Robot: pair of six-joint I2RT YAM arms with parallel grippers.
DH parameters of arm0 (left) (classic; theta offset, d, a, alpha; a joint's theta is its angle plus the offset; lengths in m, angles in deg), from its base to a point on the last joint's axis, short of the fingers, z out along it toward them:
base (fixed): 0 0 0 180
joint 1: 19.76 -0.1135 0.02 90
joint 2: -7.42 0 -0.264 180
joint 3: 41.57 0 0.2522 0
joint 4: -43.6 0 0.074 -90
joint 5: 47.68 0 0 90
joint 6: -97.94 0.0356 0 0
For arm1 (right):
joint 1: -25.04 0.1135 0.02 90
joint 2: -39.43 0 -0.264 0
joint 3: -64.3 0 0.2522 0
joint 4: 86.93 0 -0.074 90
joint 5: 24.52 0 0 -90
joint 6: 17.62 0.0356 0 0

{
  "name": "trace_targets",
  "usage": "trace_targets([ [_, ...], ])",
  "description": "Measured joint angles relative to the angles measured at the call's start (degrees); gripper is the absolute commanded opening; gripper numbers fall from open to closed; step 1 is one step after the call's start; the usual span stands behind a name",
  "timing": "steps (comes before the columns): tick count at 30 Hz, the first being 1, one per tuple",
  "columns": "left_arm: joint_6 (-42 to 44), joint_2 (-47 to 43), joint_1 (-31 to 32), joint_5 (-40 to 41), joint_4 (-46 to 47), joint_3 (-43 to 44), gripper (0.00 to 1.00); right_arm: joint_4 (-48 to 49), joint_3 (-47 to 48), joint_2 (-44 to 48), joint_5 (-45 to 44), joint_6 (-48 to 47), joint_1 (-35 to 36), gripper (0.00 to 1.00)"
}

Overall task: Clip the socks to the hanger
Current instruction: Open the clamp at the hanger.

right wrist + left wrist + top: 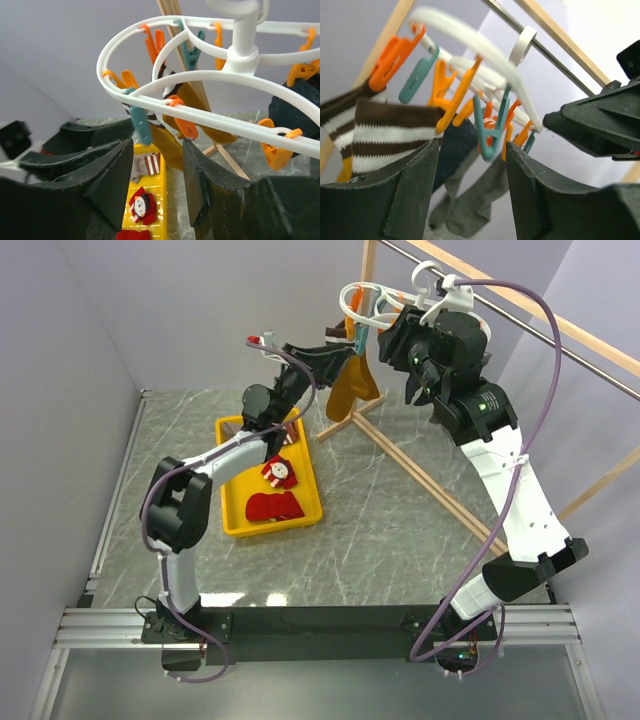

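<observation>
The white hanger (372, 298) hangs from the metal rod, with orange and teal clips. A mustard sock (352, 388) hangs clipped under it. My left gripper (342, 348) is open and empty, raised right beside the clips. In the left wrist view, my gripper (472, 172) looks up at the hanger (470, 47), a brown-and-white striped cuff (390, 132), a navy sock (455, 145) and a grey sock (470, 205). My right gripper (424, 385) is partly open, just right of the hanger. In its wrist view, my gripper (157, 165) sits below the hanger rings (200, 82).
A yellow tray (232, 525) on the table holds red socks (275, 506), one with a white face (141, 205), and a striped-cuff sock (152, 164). The wooden frame (400, 455) with its metal rod (560, 345) stands at the back right, its feet on the table.
</observation>
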Motion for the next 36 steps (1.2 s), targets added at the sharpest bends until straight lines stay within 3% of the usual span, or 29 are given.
trace_targets([
  [11, -14.2, 7.0, -0.4, -4.7, 7.1, 3.8, 0.78, 0.3, -0.1, 0.3, 0.5, -0.4, -0.8, 0.51],
  [18, -17.4, 10.6, -0.4, -5.9, 8.8, 9.8, 0.79, 0.7, -0.2, 0.4, 1.4, -0.4, -1.0, 0.51],
  [36, -21.4, 15.4, -0.4, -8.1, 9.5, 15.6, 0.75, 1.1, -0.9, 1.0, 1.6, -0.3, -1.4, 0.51],
])
